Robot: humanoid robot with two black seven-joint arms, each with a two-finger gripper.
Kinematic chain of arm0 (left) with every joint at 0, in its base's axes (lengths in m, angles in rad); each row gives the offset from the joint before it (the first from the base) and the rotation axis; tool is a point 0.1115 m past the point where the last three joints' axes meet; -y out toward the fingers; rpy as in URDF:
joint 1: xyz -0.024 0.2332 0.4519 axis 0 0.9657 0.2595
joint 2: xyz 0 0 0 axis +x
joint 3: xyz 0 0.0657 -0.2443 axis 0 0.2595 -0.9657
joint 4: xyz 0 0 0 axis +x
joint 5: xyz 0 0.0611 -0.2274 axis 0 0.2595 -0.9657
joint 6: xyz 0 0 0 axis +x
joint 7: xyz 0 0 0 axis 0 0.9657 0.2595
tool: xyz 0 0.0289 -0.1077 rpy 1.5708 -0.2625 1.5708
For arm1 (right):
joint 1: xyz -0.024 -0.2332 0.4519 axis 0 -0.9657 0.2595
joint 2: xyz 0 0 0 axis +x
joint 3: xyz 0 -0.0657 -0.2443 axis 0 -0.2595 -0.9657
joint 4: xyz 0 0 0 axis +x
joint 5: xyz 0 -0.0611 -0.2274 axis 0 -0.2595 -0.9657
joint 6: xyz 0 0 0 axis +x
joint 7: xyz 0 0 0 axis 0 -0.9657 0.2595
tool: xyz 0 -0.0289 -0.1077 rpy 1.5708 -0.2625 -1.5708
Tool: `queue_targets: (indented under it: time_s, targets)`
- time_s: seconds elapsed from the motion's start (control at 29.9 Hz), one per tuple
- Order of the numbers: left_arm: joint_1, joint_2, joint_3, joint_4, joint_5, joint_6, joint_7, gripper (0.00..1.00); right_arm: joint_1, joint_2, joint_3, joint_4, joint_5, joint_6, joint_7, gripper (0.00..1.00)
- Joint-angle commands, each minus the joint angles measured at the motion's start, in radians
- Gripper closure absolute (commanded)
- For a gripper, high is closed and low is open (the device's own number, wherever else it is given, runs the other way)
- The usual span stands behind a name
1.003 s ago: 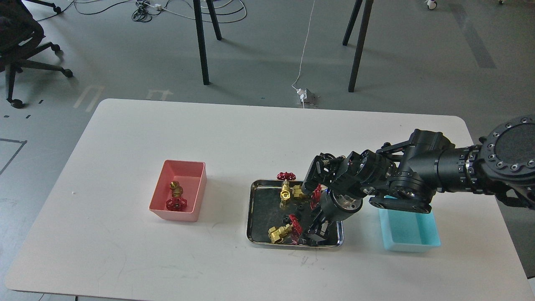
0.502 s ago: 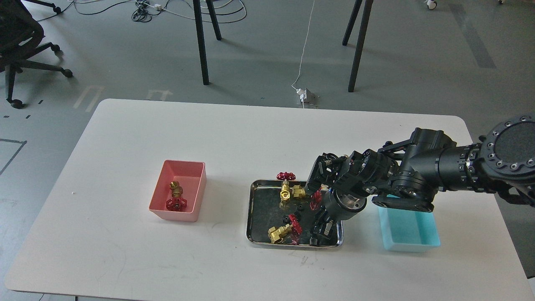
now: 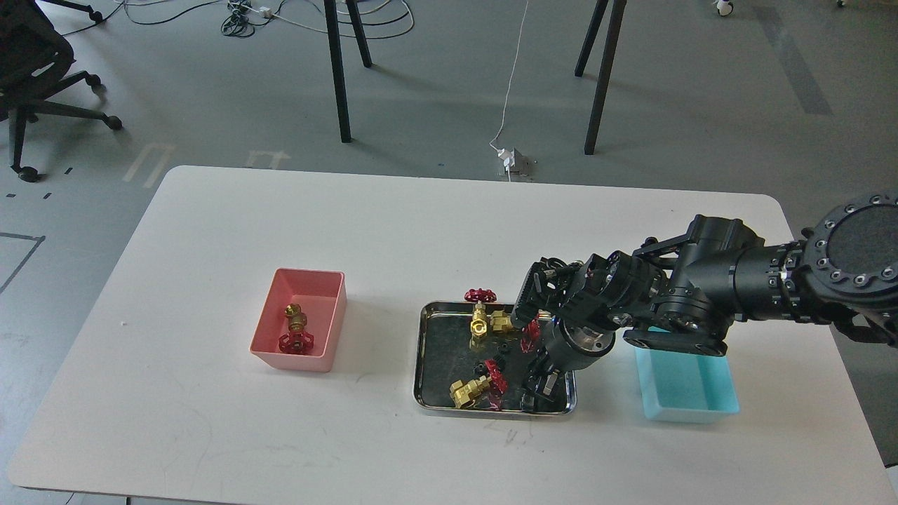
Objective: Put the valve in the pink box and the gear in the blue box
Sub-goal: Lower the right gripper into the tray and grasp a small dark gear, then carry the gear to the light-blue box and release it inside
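My right gripper points down into the near right corner of the shiny steel tray. Its dark fingers blend with the tray's reflection, so I cannot tell whether they hold anything. Three valves lie in the tray: one upright at the far edge, one beside it partly under my wrist, one near the front. Small black gears lie between them. The pink box at the left holds one valve. The blue box is at the right, its far end under my arm. The left gripper is out of view.
The white table has a rounded far edge and bare surface at the left and far side. My right arm spans from the right edge over the blue box to the tray. Table legs and cables are on the floor beyond.
My right gripper shifted slightly to the right and lower in the tray's near right corner. The valves, gears and boxes have not moved.
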Motion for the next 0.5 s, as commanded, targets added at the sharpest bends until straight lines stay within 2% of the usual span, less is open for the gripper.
queue_targets:
  time_s: [0.0, 0.1, 0.2, 0.33, 0.47]
  targets:
    - [0.000, 0.000, 0.000, 0.000, 0.000, 0.001, 0.000, 0.00, 0.013, 0.000, 0.003, 0.006, 0.015, 0.000, -0.002, 0.86]
    - [0.000, 0.008, 0.000, 0.000, 0.000, 0.001, 0.000, 0.00, 0.061, -0.026, 0.014, 0.035, 0.050, 0.000, 0.002, 0.88]
    - [0.001, 0.012, 0.002, 0.000, 0.000, -0.001, 0.000, 0.00, 0.145, -0.107, 0.018, 0.133, 0.119, 0.002, 0.004, 0.88]
    - [0.001, 0.012, 0.006, 0.000, 0.001, -0.005, 0.000, 0.00, 0.255, -0.256, 0.018, 0.314, 0.183, 0.028, 0.002, 0.88]
    - [0.001, 0.014, 0.008, 0.000, 0.001, -0.008, 0.000, 0.00, 0.302, -0.467, 0.017, 0.411, 0.196, 0.038, 0.004, 0.88]
